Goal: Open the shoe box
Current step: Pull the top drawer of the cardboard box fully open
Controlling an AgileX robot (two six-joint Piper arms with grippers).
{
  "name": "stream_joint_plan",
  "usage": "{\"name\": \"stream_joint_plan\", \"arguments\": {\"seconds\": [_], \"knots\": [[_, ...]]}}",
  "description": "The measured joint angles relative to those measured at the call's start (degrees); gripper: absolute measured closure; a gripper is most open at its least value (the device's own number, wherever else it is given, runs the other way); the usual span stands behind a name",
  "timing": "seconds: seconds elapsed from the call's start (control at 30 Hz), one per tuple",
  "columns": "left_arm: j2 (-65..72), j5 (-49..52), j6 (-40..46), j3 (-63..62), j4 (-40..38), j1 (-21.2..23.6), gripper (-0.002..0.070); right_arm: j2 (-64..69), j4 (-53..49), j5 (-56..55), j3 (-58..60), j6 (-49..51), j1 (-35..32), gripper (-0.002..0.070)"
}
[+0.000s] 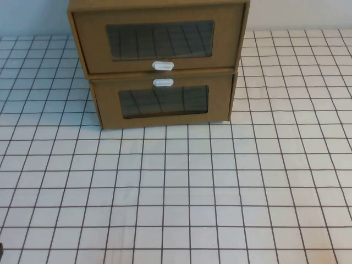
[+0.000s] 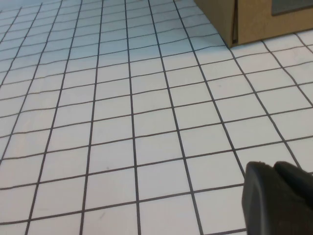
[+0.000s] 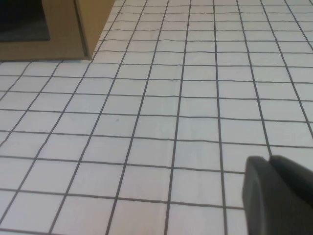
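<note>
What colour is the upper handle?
White upper handle, high view best; left gripper, right gripper low over table.

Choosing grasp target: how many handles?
2: upper handle on upper box, lower handle on lower box. None seem hidden. Left gripper, right gripper over table, clear of boxes.

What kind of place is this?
Probably a robot test bench: a grid-patterned tabletop, two stacked cardboard shoe boxes at the back, and the left gripper and right gripper low over it in front.
</note>
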Motion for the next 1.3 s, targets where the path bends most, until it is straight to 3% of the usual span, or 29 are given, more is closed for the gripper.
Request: {"name": "stream_joint_plan", "arguments": {"seconds": [1.3], "knots": [[0.0,-0.9,-0.2,0.0,-0.7,0.0,0.0677,0.0,0.0,0.0,0.0,0.0,0.0,0.0689]]}}
